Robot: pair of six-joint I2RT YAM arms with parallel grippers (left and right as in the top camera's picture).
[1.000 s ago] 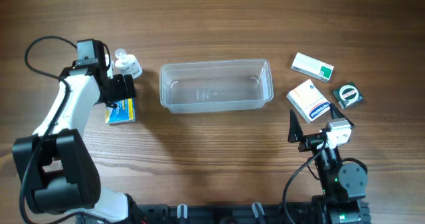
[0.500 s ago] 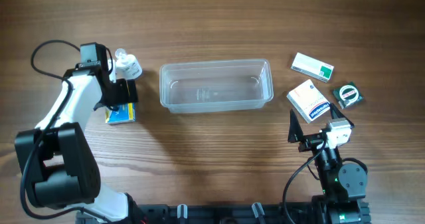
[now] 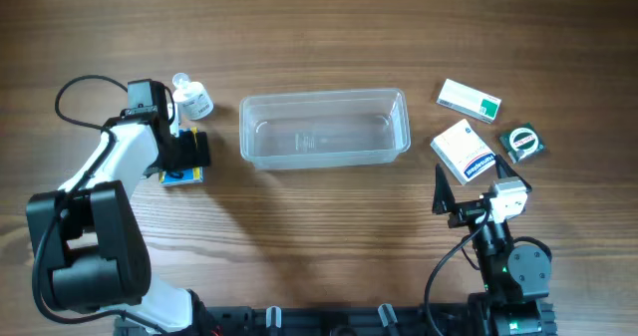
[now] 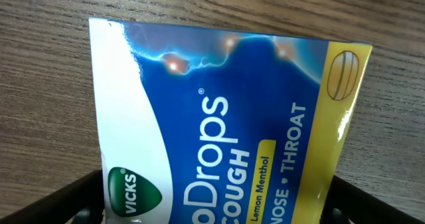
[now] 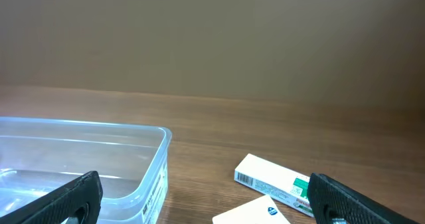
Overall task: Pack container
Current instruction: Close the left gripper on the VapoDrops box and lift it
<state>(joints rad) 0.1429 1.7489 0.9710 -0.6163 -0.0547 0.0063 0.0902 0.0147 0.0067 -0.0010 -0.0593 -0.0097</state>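
The clear plastic container [image 3: 324, 127] stands empty at the table's middle; its corner shows in the right wrist view [image 5: 153, 157]. My left gripper [image 3: 185, 153] is open and low over a blue and yellow Vicks cough drops packet [image 3: 180, 176]. In the left wrist view the packet [image 4: 226, 117] lies flat on the wood, with the fingers [image 4: 219, 207] on either side of its near end. My right gripper [image 3: 461, 202] is open and empty, near the front right edge [image 5: 206, 204].
A small white bottle [image 3: 192, 101] lies just behind the left gripper. At the right lie a white box with a green mark [image 3: 470, 100] [image 5: 279, 181], a white box with blue print [image 3: 464, 149] and a small round green item [image 3: 522, 142].
My left arm has shifted right and toward the front, and its gripper now covers most of the packet. The right arm has not moved.
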